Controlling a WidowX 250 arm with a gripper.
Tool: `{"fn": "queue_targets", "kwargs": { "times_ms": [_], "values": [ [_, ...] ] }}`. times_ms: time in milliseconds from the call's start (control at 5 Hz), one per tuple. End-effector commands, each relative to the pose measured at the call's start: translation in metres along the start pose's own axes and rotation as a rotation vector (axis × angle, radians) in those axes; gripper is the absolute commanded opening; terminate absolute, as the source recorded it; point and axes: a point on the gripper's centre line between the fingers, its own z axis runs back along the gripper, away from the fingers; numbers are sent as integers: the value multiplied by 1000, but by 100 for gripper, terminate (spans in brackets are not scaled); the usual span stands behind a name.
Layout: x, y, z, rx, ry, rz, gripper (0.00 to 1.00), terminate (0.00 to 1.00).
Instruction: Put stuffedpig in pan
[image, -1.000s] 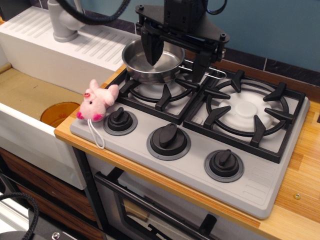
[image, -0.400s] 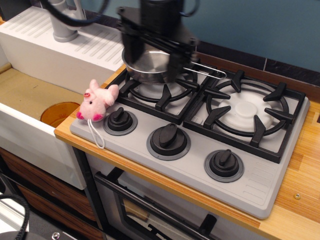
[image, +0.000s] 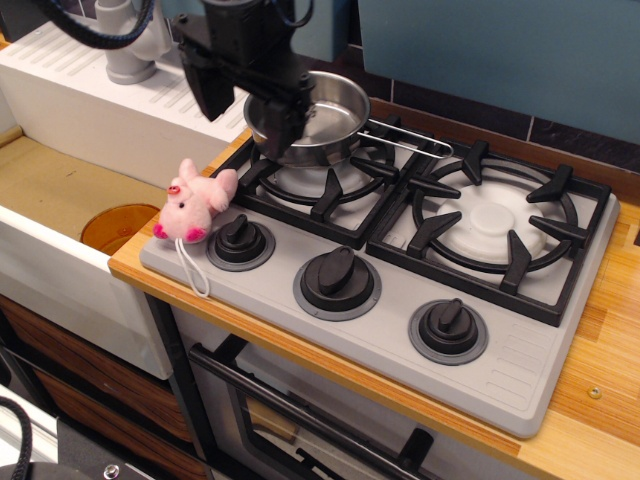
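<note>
The stuffedpig (image: 196, 205) is a small pink plush lying on the stove's front left corner, next to the left knob, its white string (image: 192, 268) trailing toward the counter edge. The shiny steel pan (image: 325, 115) sits on the back left burner grate, its wire handle pointing right. My gripper (image: 247, 112) is open and empty. It hangs above the pan's left rim, up and to the right of the pig, with one finger over the pan and the other left of it.
The grey stove (image: 480, 340) has three black knobs (image: 336, 280) and two burner grates (image: 495, 225). A white sink (image: 60, 240) with an orange drain lies to the left, with a drying rack (image: 120, 100) behind it. Wooden counter (image: 600, 380) is at the right.
My gripper has moved left, from over the pan's middle and handle to over the pan's left rim. The pig and pan have not moved.
</note>
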Motion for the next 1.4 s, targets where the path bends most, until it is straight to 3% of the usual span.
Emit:
{"fn": "queue_targets", "kwargs": {
  "times_ms": [0,800,1000,1200],
  "values": [
    [-14,30,-24,32,-74,0,100,0],
    [-45,39,-68,2,-74,25,100,0],
    [-46,34,-67,9,-32,31,0,0],
    [-38,35,-56,29,-1,35,0,0]
  ]
}}
